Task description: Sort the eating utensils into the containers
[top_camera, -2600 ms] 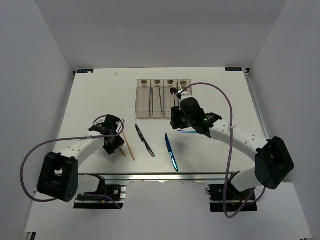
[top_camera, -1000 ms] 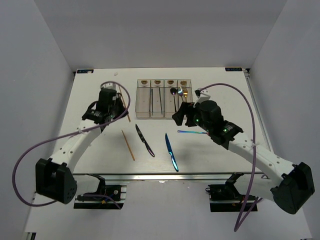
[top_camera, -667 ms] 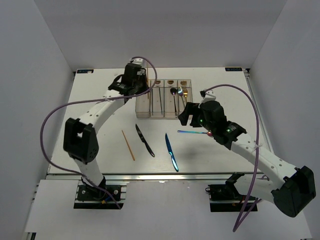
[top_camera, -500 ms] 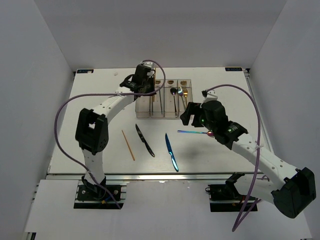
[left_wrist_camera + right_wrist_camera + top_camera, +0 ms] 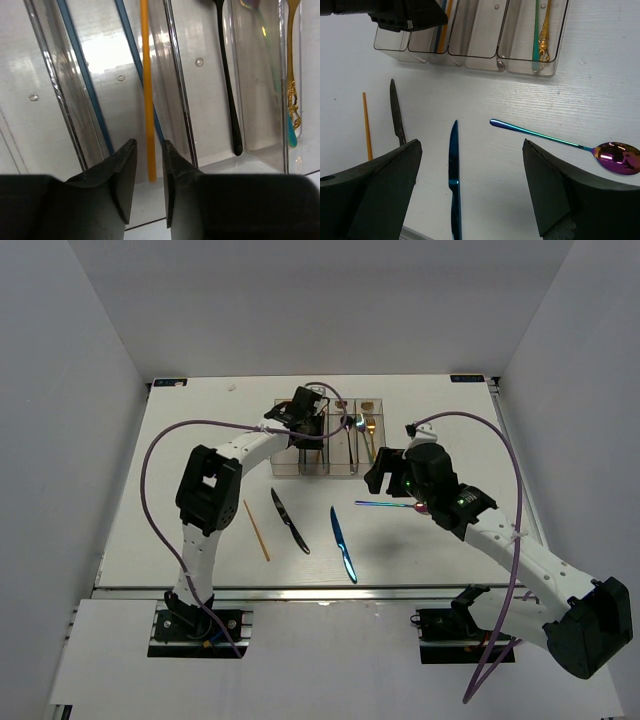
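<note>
Nothing fancy here, plain white table [image 5: 180,440] boxed in by grey walls [image 5: 70,390], metal rail [image 5: 300,592] along the 6 o'clock edge, tiny white speck [image 5: 231,387] around 11 o'clock

Bright, even white light falls from above on the table [image 5: 180,440], and the shadows beside the arms are faint and soft-edged. The overhead view is sharp, with no obvious bending at its edges. In the left wrist view a white glare patch washes out part of the bins [image 5: 175,90], and the left gripper [image 5: 149,145] is dark and soft-focused. The right gripper [image 5: 470,145] looms black and blurred, while the spoon [image 5: 615,157] glints crisply.
</note>
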